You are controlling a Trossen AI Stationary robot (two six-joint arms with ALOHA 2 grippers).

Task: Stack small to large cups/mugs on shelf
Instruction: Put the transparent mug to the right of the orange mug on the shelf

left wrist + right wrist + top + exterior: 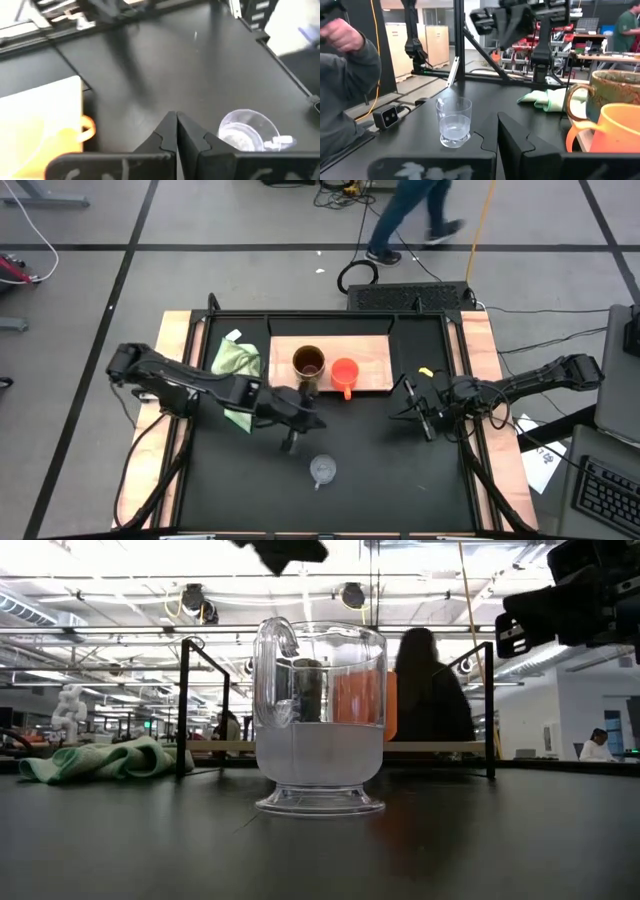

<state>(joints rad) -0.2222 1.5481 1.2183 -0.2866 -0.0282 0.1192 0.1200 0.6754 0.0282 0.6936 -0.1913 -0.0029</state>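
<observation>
The clear cup [322, 470] stands upright on its base on the black table, near the near edge; it fills the low view [320, 730]. The brown mug [308, 364] and the orange cup [344, 373] stand side by side on the wooden shelf board [375, 355]. My left gripper [290, 442], shut, hovers between the board and the clear cup [247, 131], touching nothing [176, 127]. My right gripper [428, 425] waits shut, right of the board, and looks toward the clear cup [454, 122].
A light green cloth [237, 362] lies left of the board. A black frame [205, 705] stands over the table's far part. A person walks beyond the far edge [410, 215]. A sleeve and hand [345, 70] show beside the table.
</observation>
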